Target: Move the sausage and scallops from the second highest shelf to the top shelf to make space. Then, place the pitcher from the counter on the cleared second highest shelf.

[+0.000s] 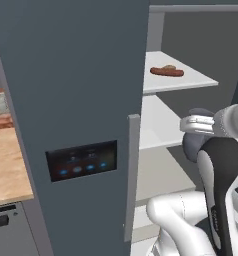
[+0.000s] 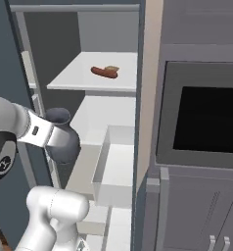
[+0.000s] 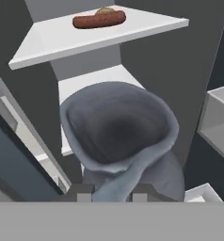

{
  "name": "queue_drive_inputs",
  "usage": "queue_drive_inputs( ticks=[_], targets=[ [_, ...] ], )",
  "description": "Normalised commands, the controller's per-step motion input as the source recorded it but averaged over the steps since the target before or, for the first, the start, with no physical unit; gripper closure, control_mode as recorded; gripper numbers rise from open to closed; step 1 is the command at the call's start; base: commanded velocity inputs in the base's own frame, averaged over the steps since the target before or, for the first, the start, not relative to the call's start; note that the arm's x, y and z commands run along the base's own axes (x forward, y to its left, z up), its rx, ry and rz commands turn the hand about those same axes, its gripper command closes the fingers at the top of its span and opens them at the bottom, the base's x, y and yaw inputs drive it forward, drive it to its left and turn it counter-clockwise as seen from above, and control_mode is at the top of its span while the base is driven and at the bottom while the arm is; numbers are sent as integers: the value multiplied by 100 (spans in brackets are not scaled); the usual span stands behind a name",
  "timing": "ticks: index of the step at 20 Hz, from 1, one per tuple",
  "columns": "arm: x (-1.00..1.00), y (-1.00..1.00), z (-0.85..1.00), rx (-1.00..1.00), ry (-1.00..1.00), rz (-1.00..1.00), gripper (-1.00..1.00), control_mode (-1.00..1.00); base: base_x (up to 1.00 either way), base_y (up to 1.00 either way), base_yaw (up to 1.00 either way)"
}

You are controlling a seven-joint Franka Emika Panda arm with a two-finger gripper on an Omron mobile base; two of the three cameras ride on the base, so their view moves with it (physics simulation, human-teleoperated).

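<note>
gripper (image 3: 113, 197) clamped on pitcher (image 3: 118, 134) handle, in front of the open fridge | sausage (image 1: 167, 72) and scallops (image 3: 104, 10) lie on top shelf (image 2: 72, 78) | risk: pitcher may clip second shelf (image 2: 96, 115) edge and twist loose, since the grip is off-centre

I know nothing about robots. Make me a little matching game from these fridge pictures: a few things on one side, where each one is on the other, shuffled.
Things:
1. sausage
2. scallops
3. pitcher
4. gripper

Places:
A. held in front of the open fridge
B. tucked just behind the red-brown link
C. lying on the top shelf, at the front of the pair
D. shut on the jug's handle

Pairs: 1-C, 2-B, 3-A, 4-D
</note>
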Motion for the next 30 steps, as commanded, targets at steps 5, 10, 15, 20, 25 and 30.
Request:
queue_drive_inputs(
  ticks=[5, 10, 15, 20, 25, 30],
  targets=[
    [0, 0, 0, 0, 0, 0, 100, 100, 15, -23, 13],
    [9, -8, -16, 0, 0, 8, 100, -100, 2, -11, 5],
    [35, 0, -31, -6, 0, 10, 100, -100, 0, 0, 0],
    [48, 0, -37, -10, 0, 7, 100, -100, 0, 0, 0],
    [57, 0, -39, -10, 0, 3, 100, -100, 0, 0, 0],
    [42, 0, -21, -1, 0, 1, 100, -100, 0, 0, 0]
  ],
)
